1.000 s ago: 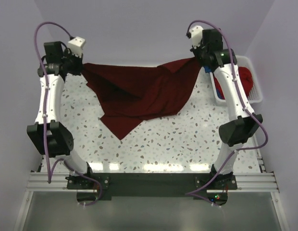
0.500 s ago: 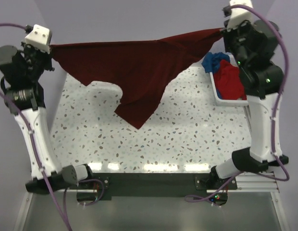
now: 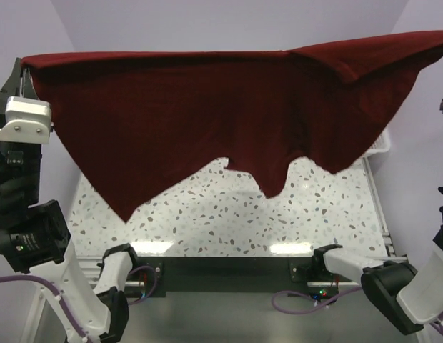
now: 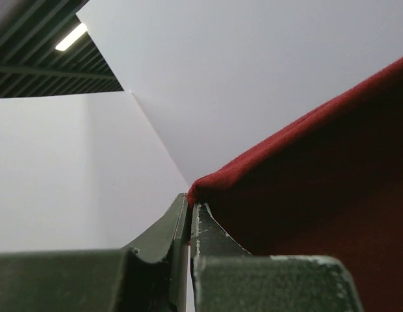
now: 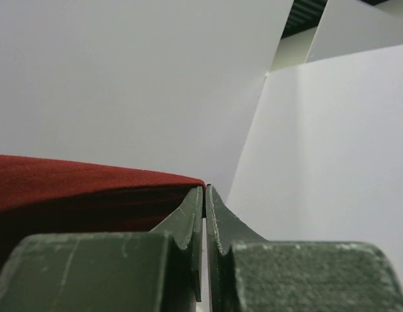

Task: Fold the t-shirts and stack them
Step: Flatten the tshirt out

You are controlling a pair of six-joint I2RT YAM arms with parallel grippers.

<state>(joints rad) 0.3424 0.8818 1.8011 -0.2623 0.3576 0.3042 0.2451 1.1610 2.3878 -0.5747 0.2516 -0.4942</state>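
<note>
Right now the maroon t-shirt (image 3: 207, 121) fills the upper half of the overhead frame. It is stretched from upper left to upper right and hangs like a curtain above the table (image 3: 229, 214), clear of it as far as I can tell. Its top edge is taut and nearly level. The lower edge is ragged, with one long point drooping toward lower left and a shorter one near centre.

Judging by that drape, the cloth is light and limp, with no stiffness; I expect it to sag and swing wherever it is unsupported. I would take it by pinching two far-apart corners or an edge, since a mid-panel pinch would bunch it. I see no other shirts from here.

Left gripper (image 4: 190, 207): jaws pressed together with a corner of the maroon hem pinched at the tips, the cloth running off to the right of the wrist frame.

Right gripper (image 5: 205, 195): jaws likewise pressed together, the red edge meeting the tips from the left. I read it as a grip on the opposite corner.
</note>
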